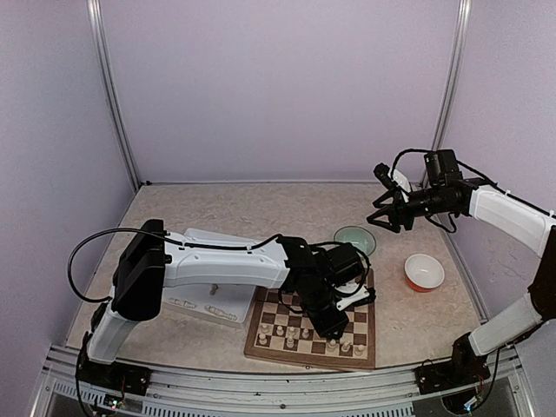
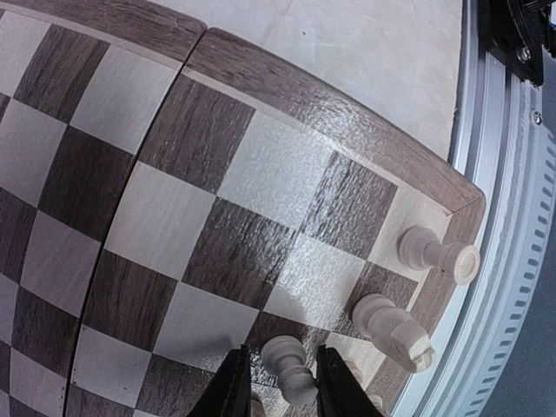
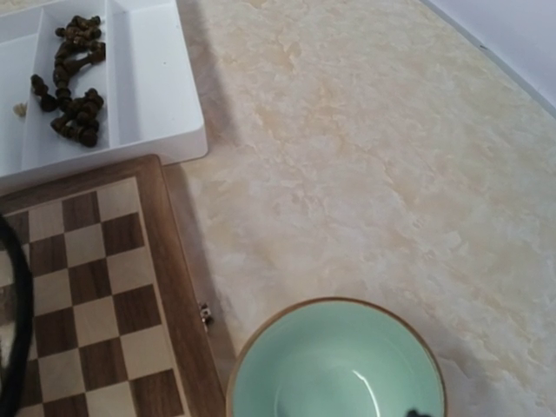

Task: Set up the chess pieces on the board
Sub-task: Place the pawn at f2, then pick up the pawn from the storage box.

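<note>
At a near-edge corner of the board (image 2: 261,95), our left tool (image 2: 280,352) straddles a cream pawn (image 2: 291,369) standing on its square. Jaws narrowly parted, apparently not pinching. Right tool (image 1: 385,215) hangs spread near the green bowl (image 1: 354,239), nothing visibly held, clear of the work.

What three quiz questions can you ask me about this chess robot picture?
1. True or false: the dark chess pieces lie in the white tray.
2. Which bowl sits closer to the board? A: the green bowl. B: the red bowl.
3. What stands between the fingers of the left gripper?

Key:
1. True.
2. A.
3. A cream pawn, upright near the board's corner.
</note>
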`<state>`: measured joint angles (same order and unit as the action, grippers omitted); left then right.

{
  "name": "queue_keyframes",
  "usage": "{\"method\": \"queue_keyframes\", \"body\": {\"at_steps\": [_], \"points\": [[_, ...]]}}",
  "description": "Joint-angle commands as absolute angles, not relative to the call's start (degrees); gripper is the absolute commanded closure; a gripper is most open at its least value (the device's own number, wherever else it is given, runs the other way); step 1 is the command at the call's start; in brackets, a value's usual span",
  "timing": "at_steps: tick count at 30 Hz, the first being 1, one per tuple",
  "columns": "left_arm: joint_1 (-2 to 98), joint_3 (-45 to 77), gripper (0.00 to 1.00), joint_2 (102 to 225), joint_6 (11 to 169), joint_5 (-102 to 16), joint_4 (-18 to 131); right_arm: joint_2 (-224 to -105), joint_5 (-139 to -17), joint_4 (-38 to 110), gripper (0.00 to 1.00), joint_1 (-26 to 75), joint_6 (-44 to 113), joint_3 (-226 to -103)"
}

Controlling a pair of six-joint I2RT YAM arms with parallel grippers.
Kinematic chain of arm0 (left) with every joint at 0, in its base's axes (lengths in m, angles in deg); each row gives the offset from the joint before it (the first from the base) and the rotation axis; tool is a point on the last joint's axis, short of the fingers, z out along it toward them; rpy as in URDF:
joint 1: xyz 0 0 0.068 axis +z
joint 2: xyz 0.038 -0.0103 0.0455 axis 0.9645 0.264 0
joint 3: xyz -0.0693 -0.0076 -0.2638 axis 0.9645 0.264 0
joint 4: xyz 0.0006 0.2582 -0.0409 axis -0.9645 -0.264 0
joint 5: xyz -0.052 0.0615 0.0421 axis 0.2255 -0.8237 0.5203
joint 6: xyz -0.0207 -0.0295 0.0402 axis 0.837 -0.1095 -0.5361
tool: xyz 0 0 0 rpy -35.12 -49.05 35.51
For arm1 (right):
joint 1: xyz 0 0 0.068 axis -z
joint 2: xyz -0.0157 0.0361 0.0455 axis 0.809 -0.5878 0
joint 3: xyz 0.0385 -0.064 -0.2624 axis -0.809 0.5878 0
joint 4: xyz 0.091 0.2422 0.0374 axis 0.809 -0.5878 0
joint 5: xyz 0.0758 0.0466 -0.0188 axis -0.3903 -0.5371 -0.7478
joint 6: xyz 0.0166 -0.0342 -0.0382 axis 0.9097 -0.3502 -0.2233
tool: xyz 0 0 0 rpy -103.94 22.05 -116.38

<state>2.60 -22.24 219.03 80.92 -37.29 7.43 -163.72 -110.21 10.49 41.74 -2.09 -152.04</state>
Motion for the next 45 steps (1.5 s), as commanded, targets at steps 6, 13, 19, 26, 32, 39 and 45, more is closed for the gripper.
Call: {"method": "queue_keyframes", "body": {"at_steps": [6,13,19,26,32,39,45], "points": [[3.3,-21.1,0.61,212.6,80.8,-44.2,7.6,-164.1,-111.5,10.0,0.38,42.3,-2.4,-151.9],[6.1,-4.4,0.59,198.2,86.2,-44.9,18.2,-164.3,-111.6,9.8,0.38,42.3,-2.7,-151.9],[11.8,15.3,0.59,184.5,99.1,-54.9,23.6,-164.6,-112.1,9.3,0.38,42.2,-2.9,-152.1],[16.3,31.7,0.57,174.1,113.6,-73.6,25.3,-164.4,-113.0,8.9,0.39,42.2,-3.2,-152.3],[22.1,41.4,0.6,169.1,113.4,-70.3,34.6,-164.4,-113.6,8.7,0.4,42.2,-3.2,-152.3],[26.1,45.1,0.63,171.1,111.5,-66.1,38.9,-164.6,-113.5,8.9,0.4,42.2,-3.1,-152.1],[27.5,45.4,0.69,175.3,110.3,-63.8,40.7,-165.1,-113.6,8.9,0.4,42.2,-3.0,-152.2]]}}
